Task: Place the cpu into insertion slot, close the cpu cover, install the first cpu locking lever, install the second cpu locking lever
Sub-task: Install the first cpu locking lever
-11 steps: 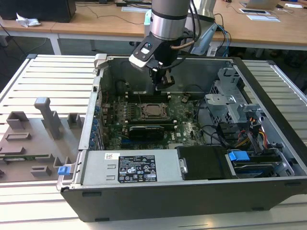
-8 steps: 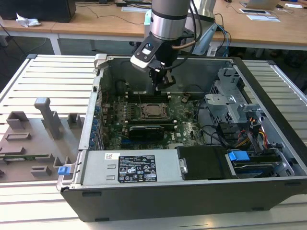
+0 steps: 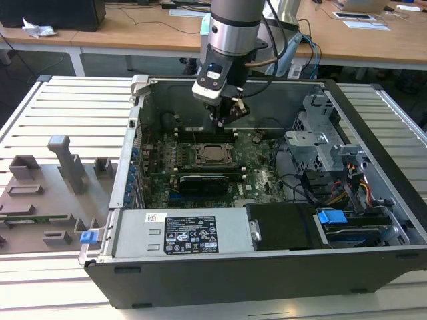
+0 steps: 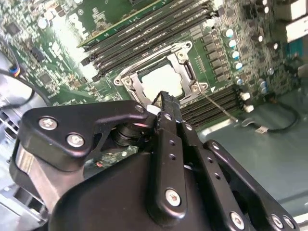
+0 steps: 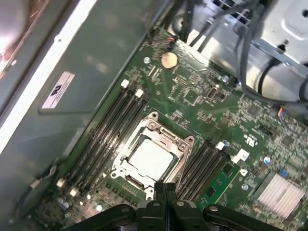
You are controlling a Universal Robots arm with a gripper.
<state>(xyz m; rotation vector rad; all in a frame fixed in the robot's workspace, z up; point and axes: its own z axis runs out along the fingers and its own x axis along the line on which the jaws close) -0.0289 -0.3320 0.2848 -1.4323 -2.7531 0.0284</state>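
Note:
The cpu is a dull silver square lying flat in the insertion slot on the green motherboard, also seen as cpu and cpu. The silver cpu cover lies down flat around the chip, its window framing it, and shows as cpu cover too. My gripper hangs just above the socket's edge with its black fingers pressed together and nothing between them. In the exterior view the gripper sits slightly behind the socket. A thin metal lever runs along one side of the socket.
Long black memory slots flank the socket on both sides. The open case has a rear wall close behind the gripper, a drive cage with loose cables at the exterior view's right, and the power supply in front. Grey fixtures stand outside the case.

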